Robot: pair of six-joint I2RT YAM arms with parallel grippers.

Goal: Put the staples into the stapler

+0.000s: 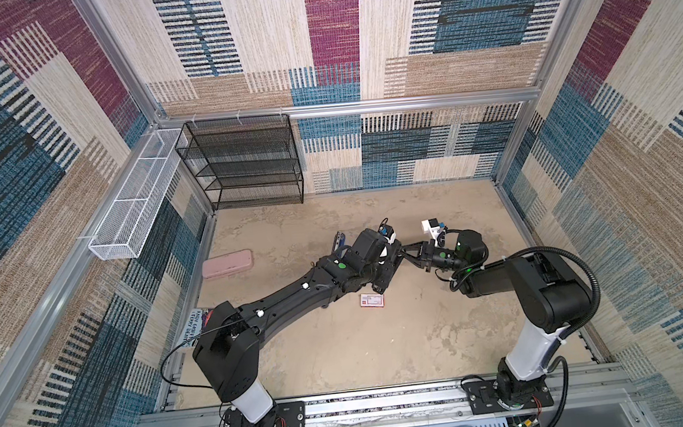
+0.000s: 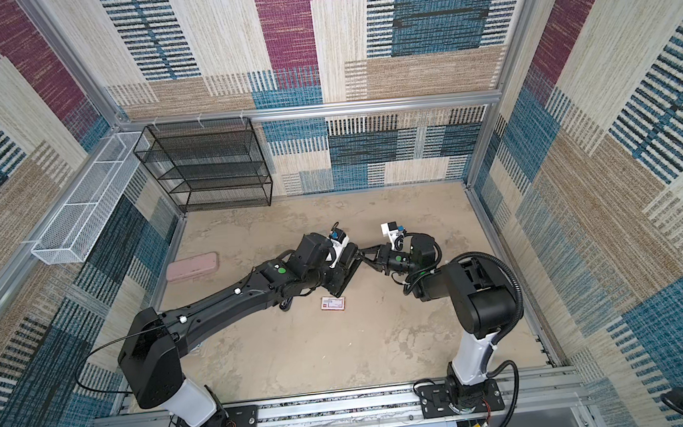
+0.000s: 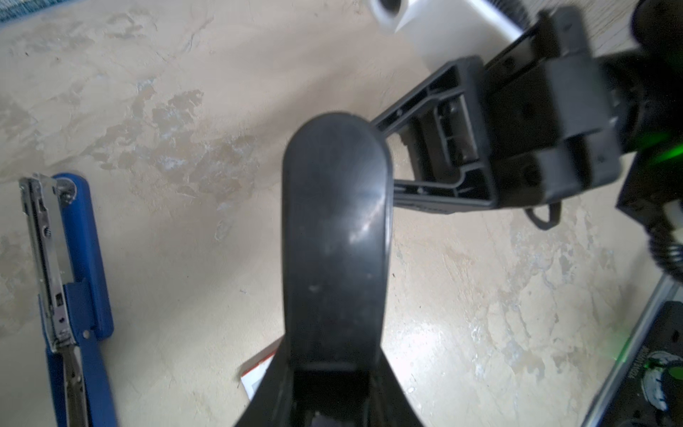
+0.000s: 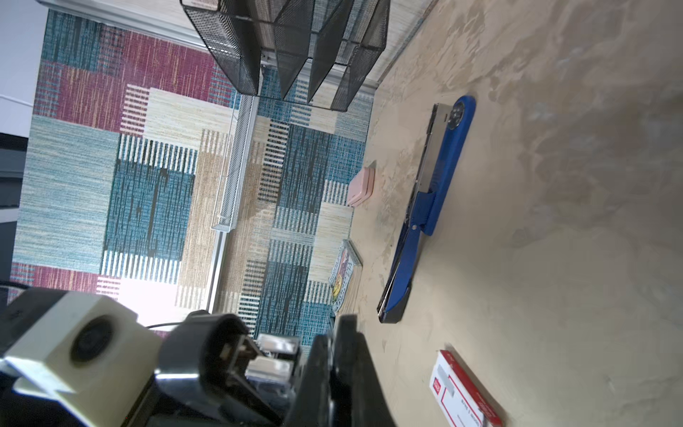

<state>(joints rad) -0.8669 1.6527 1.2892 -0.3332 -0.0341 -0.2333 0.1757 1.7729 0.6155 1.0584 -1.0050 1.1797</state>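
The blue stapler (image 3: pixel 81 258) (image 4: pixel 432 192) lies opened flat on the table, its metal channel bare; in a top view it (image 1: pixel 340 239) peeks out behind my left arm. The white staples box with the red label (image 1: pixel 371 300) (image 2: pixel 333 304) (image 4: pixel 462 392) lies nearer. My grippers meet tip to tip mid-table. The left gripper (image 1: pixel 395 256) (image 3: pixel 334 125) looks shut on shiny grey staples (image 4: pixel 275 355). The right gripper (image 1: pixel 407 253) (image 4: pixel 334 329) is shut right beside them. I cannot see whether it pinches a strip.
A pink oblong case (image 1: pixel 228 264) lies at the left. A black mesh shelf (image 1: pixel 244 164) stands at the back wall and a white wire basket (image 1: pixel 134 197) hangs on the left rail. A book (image 1: pixel 196 322) lies by the left edge.
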